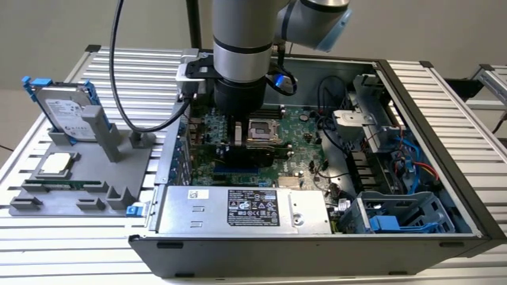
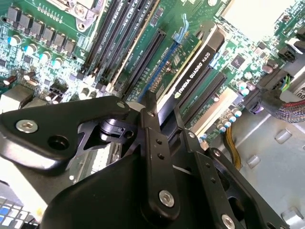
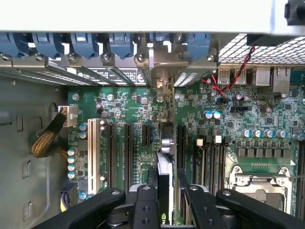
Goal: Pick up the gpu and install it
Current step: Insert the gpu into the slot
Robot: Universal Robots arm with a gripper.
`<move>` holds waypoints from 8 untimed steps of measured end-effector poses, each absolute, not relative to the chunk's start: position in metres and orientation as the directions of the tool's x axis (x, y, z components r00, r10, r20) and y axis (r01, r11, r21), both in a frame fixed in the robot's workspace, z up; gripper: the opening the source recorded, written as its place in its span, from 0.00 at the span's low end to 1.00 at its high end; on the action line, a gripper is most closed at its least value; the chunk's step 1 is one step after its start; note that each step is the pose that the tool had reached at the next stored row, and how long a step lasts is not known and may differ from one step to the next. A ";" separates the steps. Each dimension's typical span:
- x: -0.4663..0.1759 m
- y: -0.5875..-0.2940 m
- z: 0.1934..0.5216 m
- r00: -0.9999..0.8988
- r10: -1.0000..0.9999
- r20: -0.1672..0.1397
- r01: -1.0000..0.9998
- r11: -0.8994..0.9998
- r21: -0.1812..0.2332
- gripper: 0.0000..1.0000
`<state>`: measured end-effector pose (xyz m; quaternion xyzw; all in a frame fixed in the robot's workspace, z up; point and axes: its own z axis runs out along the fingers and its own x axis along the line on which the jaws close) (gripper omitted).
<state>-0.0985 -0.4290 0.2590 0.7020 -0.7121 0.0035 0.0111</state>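
The gpu (image 2: pixel 193 67) stands on edge over the green motherboard (image 3: pixel 124 109), its black top edge running between the long black expansion slots (image 2: pixel 143 64). In the first wrist view the gpu (image 3: pixel 165 152) appears edge-on, with its silver end bracket reaching the case's rear wall. My gripper (image 2: pixel 164 112) is shut on the card, one black finger on each face, as the first wrist view also shows at the gripper (image 3: pixel 165 183). Whether the card is seated in a slot cannot be told. In the exterior view the arm reaches down into the open case (image 1: pixel 443 148), with the gpu (image 1: pixel 240 157) dark beneath it.
A grey fixture (image 1: pixel 119 178) on the exterior view's left holds a silver hard drive (image 1: pixel 67 110), a processor (image 1: pixel 56 164) and a memory stick (image 1: pixel 63 184). Inside the case sit the power supply (image 1: pixel 237 208), processor socket (image 1: pixel 262 132), blue drive cage (image 1: pixel 404 217) and loose cables (image 1: pixel 333 119).
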 end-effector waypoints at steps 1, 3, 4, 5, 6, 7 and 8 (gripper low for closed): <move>-0.098 -0.429 0.259 -0.014 -1.000 0.021 -1.000 0.014 0.011 0.00; -0.098 -0.430 0.259 -0.014 -1.000 0.021 -1.000 0.014 0.011 0.00; -0.098 -0.431 0.259 -0.014 -1.000 0.021 -1.000 0.014 0.011 0.00; -0.099 -0.432 0.259 -0.014 -1.000 0.021 -1.000 0.014 0.011 0.00; -0.099 -0.433 0.259 -0.014 -1.000 0.021 -1.000 0.015 0.011 0.00; -0.099 -0.433 0.259 -0.015 -1.000 0.021 -1.000 0.015 0.011 0.00; -0.099 -0.433 0.259 -0.015 -1.000 0.021 -1.000 0.015 0.011 0.00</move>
